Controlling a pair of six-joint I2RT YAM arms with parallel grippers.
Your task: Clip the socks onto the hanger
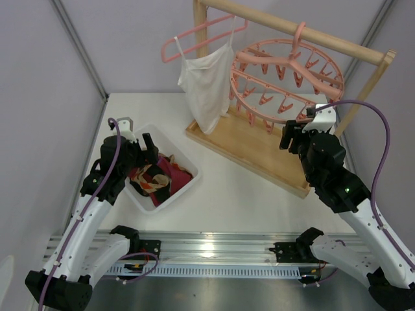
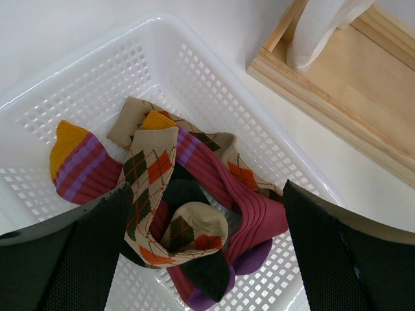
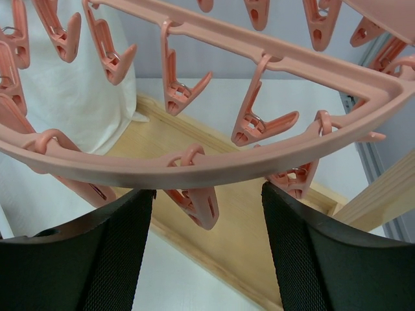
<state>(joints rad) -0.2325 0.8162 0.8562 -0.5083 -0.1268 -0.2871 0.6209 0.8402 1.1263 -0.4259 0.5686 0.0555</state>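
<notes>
Currently: left hand (image 2: 206, 194) wide open, empty, over socks (image 2: 155, 168) in basket (image 2: 194, 65); right hand (image 3: 207, 194) open astride hanger (image 3: 214, 170) clip (image 3: 198, 207).

White table (image 1: 246, 194), pale grey walls (image 1: 39, 97), wooden rack (image 1: 259, 152) at back.

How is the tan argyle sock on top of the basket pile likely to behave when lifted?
The argyle sock will probably be floppy: it lies folded and curled over the pile. It looks light, so the white basket likely stays put. Draped across the maroon sock, it may drag that up too.
</notes>
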